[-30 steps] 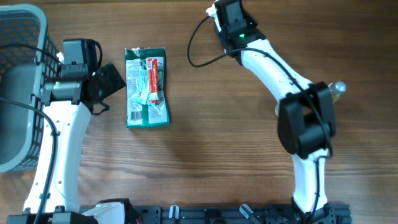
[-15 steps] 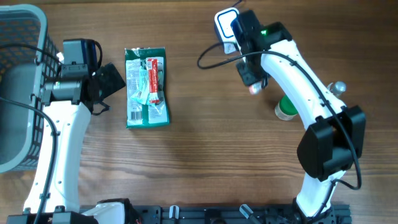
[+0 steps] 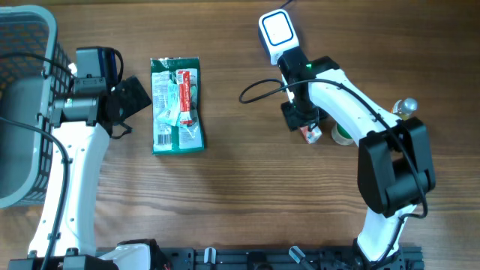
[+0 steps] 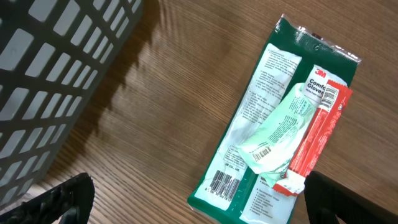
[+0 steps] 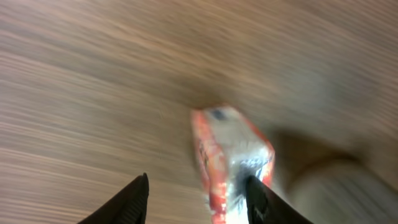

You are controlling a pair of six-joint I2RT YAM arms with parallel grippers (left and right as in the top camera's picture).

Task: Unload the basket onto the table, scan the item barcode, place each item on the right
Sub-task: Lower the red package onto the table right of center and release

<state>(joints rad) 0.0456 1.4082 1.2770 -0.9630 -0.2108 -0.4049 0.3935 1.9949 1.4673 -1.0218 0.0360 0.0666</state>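
A small red-and-white packet [image 3: 310,134] lies on the wood right of centre. My right gripper [image 3: 303,122] hangs just over it. In the blurred right wrist view the packet [image 5: 233,155] sits between the parted fingers of the right gripper [image 5: 196,180], close against the right finger [image 5: 258,199], and the jaws stand open. The white scanner [image 3: 276,30] lies at the back. A green glove pack [image 3: 177,105] with a barcode [image 4: 225,183] lies at the left. My left gripper [image 3: 133,98] is open beside the pack, wide across its near end [image 4: 199,208].
A grey basket [image 3: 22,97] fills the far left, its mesh wall [image 4: 56,74] close to the left arm. A green-capped bottle [image 3: 344,135] and a silver knob [image 3: 406,106] stand just right of the red packet. A black cable [image 3: 259,88] loops from my right gripper.
My right arm swung down from the scanner toward the table's middle with the red packet, and its jaws have parted over it. The left arm and green pack stayed put.
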